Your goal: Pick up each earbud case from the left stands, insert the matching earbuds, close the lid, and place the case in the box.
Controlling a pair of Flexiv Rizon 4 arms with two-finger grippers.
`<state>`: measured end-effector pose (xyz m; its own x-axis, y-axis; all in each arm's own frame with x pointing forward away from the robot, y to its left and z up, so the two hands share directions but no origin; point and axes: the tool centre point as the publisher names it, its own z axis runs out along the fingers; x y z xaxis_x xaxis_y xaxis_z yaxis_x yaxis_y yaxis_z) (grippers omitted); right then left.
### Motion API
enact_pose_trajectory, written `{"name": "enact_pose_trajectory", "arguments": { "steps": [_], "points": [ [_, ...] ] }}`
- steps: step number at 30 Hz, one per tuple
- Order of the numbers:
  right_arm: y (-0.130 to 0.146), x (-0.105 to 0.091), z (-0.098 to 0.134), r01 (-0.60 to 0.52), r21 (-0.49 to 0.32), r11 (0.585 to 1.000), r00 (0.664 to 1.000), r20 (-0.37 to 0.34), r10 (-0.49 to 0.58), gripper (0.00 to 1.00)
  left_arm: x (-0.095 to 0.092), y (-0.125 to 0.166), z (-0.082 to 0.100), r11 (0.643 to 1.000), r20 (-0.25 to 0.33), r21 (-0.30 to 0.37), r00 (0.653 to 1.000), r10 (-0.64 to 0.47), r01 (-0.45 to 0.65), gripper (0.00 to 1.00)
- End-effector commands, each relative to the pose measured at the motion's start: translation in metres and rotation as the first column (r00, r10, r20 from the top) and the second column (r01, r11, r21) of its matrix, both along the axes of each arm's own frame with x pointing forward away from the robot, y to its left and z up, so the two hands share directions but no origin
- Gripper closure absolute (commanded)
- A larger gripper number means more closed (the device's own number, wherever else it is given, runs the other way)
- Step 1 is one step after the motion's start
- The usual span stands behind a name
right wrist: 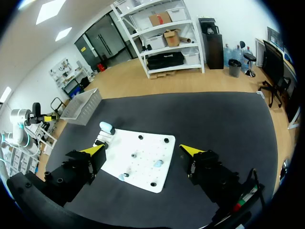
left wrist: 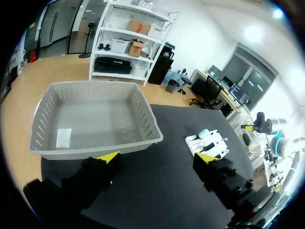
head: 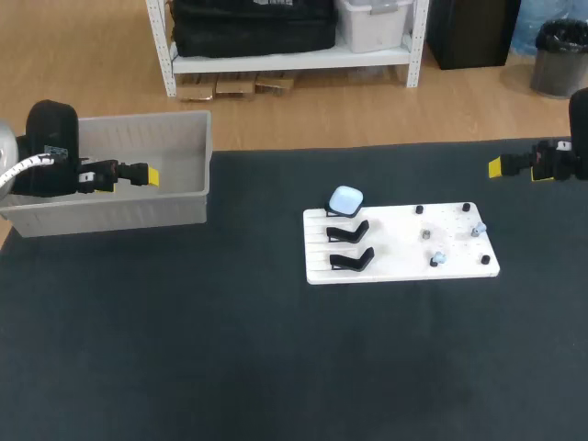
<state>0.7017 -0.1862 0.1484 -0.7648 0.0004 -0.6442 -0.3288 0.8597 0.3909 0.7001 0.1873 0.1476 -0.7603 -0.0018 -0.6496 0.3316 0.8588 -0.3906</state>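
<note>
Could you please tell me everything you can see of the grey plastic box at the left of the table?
The grey rectangular plastic box is an open-topped bin with slotted, outward-sloping walls and a rolled rim. It stands upright on the black table at its far left corner. Inside, only a white label on the floor shows. The left gripper hangs open close by it, apparently without touching it.

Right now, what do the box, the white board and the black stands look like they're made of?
Box: grey plastic, likely moulded, going by its slotted walls and lipped rim. Board: flat matte white sheet, plastic or painted panel; cannot tell which. Stands: black, probably plastic, given their bent angular shapes; finish too small to judge.
</note>
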Motion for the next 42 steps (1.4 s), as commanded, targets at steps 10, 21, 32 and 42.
{"name": "enact_pose_trajectory", "arguments": {
  "steps": [10, 21, 32, 42],
  "points": [
    [0.0, 0.0, 0.001, 0.002, -0.004, 1.0, 1.0, -0.001, -0.002, 0.0, 0.0, -0.002, 0.002, 1.0, -0.007, 0.009, 1.0, 0.006, -0.006, 0.0],
    [0.0, 0.0, 0.001, 0.002, -0.004, 1.0, 1.0, -0.001, -0.002, 0.0, 0.0, -0.003, 0.003, 0.999, 0.027, -0.005, 0.999, -0.037, 0.037, 0.0],
    [0.0, 0.0, 0.001, 0.002, -0.004, 1.0, 1.0, -0.001, -0.002, 0.0, 0.016, -0.027, 0.027, 0.954, 0.185, -0.002, 0.938, -0.293, 0.298, 0.0],
    [0.0, 0.0, 0.001, 0.002, -0.004, 1.0, 1.0, -0.001, -0.002, 0.0, 0.031, -0.063, 0.031, 0.824, 0.272, 0.069, 0.784, -0.557, 0.562, 0.0]
  ]
}}
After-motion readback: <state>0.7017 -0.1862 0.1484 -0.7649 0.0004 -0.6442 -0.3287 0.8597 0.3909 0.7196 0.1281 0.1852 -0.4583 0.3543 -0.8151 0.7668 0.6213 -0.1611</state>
